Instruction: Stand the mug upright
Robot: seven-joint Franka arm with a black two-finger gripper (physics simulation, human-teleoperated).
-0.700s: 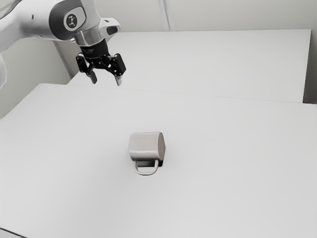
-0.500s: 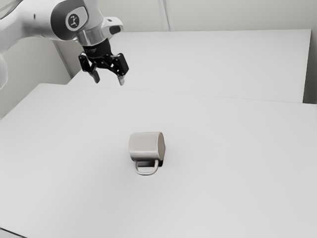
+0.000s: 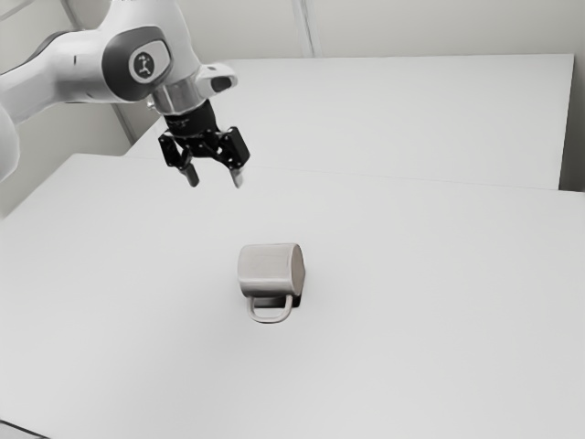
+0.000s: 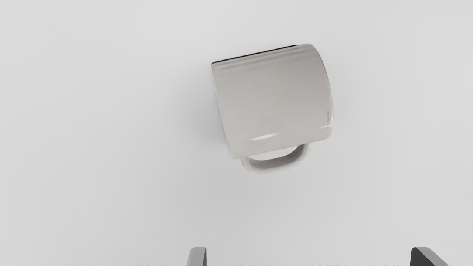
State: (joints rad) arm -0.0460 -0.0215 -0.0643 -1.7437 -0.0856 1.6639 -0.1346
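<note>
Grey mug [image 3: 267, 270] sideways on worktop [image 3: 411, 320], tool [image 3: 216, 182] spread wide, clear of it. Approach stage imo, next: lower and grip.

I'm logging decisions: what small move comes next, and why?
Probably lower the open claw toward the mug, drifting to the exterior view's right: the mug lies on its side on the table, and the claw hangs above, short of it.

And here's the white table [image 3: 420, 320] spreading wide, a second white surface [image 3: 393, 114] behind it, and a pale wall [image 3: 439, 27] beyond, carrying a narrow strip [image 3: 305, 27]!
</note>
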